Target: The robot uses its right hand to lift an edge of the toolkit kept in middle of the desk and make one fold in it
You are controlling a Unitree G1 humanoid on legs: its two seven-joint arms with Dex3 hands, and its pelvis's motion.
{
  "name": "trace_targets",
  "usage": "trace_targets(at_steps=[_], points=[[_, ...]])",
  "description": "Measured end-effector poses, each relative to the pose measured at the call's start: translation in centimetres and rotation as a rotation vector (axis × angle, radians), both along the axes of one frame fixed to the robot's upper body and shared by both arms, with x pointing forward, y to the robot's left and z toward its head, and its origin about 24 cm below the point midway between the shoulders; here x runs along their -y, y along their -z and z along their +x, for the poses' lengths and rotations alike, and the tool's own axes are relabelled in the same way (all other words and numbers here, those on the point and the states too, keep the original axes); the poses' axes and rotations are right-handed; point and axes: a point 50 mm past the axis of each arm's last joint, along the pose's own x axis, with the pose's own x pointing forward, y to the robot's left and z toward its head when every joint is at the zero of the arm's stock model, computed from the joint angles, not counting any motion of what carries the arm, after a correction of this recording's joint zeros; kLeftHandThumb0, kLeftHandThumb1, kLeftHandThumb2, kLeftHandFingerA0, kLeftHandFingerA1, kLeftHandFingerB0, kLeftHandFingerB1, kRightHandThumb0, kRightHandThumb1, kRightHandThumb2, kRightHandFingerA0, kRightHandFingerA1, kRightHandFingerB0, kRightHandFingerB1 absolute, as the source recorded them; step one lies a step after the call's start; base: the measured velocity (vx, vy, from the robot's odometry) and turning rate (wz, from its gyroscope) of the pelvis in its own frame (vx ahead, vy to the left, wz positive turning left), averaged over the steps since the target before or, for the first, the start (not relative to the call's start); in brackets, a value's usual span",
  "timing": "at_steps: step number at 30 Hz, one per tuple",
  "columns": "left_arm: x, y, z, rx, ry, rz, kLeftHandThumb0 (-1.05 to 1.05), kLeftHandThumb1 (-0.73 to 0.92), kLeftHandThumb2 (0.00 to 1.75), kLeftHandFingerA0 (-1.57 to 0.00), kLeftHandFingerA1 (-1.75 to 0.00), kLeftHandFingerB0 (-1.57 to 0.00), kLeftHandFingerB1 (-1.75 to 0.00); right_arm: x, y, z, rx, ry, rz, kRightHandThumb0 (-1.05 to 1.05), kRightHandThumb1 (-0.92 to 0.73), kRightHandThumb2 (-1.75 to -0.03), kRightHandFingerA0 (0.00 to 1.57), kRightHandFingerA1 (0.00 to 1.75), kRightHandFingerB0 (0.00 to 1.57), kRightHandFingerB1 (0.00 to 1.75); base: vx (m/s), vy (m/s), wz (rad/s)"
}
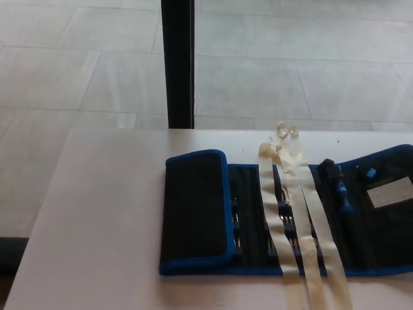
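A black post (178, 61) stands on the grey tiled floor (290, 71) beyond the desk.

One black, blue-edged toolkit (284, 219) lies on one white desk (110, 226), with three cream straps (284, 213) draped across it, one white label (389, 192) at its right end and one dark post (177, 64) standing behind.

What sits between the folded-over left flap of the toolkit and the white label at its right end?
In the head view: between the flap and the label lie pocketed tools, three cream ribbons and a blue-handled tool.
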Motion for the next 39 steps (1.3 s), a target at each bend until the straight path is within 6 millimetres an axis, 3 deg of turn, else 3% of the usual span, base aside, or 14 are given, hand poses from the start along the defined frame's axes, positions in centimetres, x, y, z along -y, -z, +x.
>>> trace_targets(at_steps=[1, 6, 10, 14, 16, 18, 23, 30, 31, 34, 36, 37, 39], points=[[-0.1, 0.0, -0.1, 0.005, -0.007, -0.002, -0.74, 0.88, 0.65, -0.52, -0.69, -0.44, -0.54, 0.2, -1.0, 0.7, 0.044, 0.006, -0.009, -0.78, -0.73, -0.62, 0.82, 0.70, 0.41, 0.69, 0.00, 0.000, 0.00], [-0.2, -0.1, -0.1, 0.021, -0.030, -0.012, -0.75, 0.89, 0.66, -0.54, -0.69, -0.44, -0.54, 0.4, -6.0, 3.8, 0.244, -0.016, -0.082, -0.77, -0.74, -0.62, 0.76, 0.64, 0.42, 0.55, 0.00, 0.000, 0.03], [-0.2, 0.0, -0.2, 0.016, -0.034, -0.015, -0.76, 0.88, 0.66, -0.56, -0.71, -0.48, -0.61, -0.7, -7.4, 5.1, 0.299, -0.067, -0.125, -0.78, -0.71, -0.61, 0.75, 0.61, 0.47, 0.50, 0.00, 0.000, 0.04], [-0.2, 0.0, -0.3, 0.017, -0.039, -0.019, -0.73, 0.89, 0.66, -0.51, -0.67, -0.42, -0.52, -2.6, -8.1, 6.6, 0.333, -0.159, -0.149, -0.71, -0.75, -0.62, 0.63, 0.53, 0.38, 0.38, 0.00, 0.000, 0.00], [-0.2, 0.0, -0.3, 0.019, -0.041, -0.021, -0.74, 0.89, 0.66, -0.51, -0.66, -0.40, -0.51, -3.4, -8.3, 7.1, 0.333, -0.215, -0.154, -0.71, -0.76, -0.62, 0.59, 0.50, 0.37, 0.37, 0.00, 0.000, 0.00], [-0.2, 0.0, -0.3, 0.018, -0.041, -0.021, -0.74, 0.89, 0.66, -0.53, -0.70, -0.50, -0.61, -4.1, -8.4, 7.4, 0.321, -0.271, -0.164, -0.64, -0.78, -0.63, 0.47, 0.45, 0.31, 0.36, 0.00, 0.000, 0.00], [-0.2, 0.1, -0.4, 0.016, -0.042, -0.022, -0.73, 0.88, 0.66, -0.51, -0.71, -0.42, -0.54, -5.9, -8.1, 8.2, 0.249, -0.435, -0.190, -0.59, -0.78, -0.63, 0.49, 0.44, 0.35, 0.36, 0.00, 0.000, 0.00], [-0.3, 0.0, -0.4, 0.022, -0.049, -0.025, -0.74, 0.88, 0.66, -0.54, -0.72, -0.50, -0.62, -9.0, -6.2, 9.2, 0.105, -0.680, -0.168, -0.57, -0.76, -0.63, 0.56, 0.49, 0.42, 0.39, 0.00, 0.000, 0.00], [-0.4, -0.1, -0.4, 0.024, -0.052, -0.024, -0.73, 0.88, 0.66, -0.53, -0.70, -0.50, -0.62, -9.5, -5.7, 9.5, 0.079, -0.718, -0.157, -0.60, -0.61, -0.93, 0.52, 0.60, 0.35, 0.51, 0.00, 0.000, 0.00], [-0.7, -0.4, -0.5, 0.027, -0.058, -0.016, -0.75, 0.89, 0.66, -0.52, -0.67, -0.42, -0.54, -10.5, -4.6, 9.8, 0.012, -0.798, -0.130, -0.60, -0.61, -0.94, 0.53, 0.60, 0.31, 0.50, 0.00, 0.000, 0.00], [-0.8, -0.5, -0.6, 0.027, -0.058, -0.015, -0.74, 0.89, 0.66, -0.51, -0.66, -0.42, -0.53, -10.7, -4.1, 10.0, -0.036, -0.843, -0.127, -0.61, -0.60, -0.92, 0.54, 0.61, 0.33, 0.50, 0.00, 0.000, 0.00], [-0.8, -0.5, -0.7, 0.026, -0.059, -0.016, -0.75, 0.90, 0.66, -0.52, -0.67, -0.43, -0.53, -10.8, -3.9, 10.0, -0.052, -0.857, -0.125, -0.58, -0.74, -0.62, 0.59, 0.49, 0.36, 0.37, 0.00, 0.000, 0.00], [-0.8, -0.4, -0.9, 0.019, -0.057, -0.017, -0.74, 0.90, 0.66, -0.54, -0.70, -0.47, -0.58, -10.7, -3.5, 10.0, -0.083, -0.877, -0.121, -0.57, -0.74, -0.61, 0.58, 0.49, 0.37, 0.37, 0.00, 0.000, 0.00]])
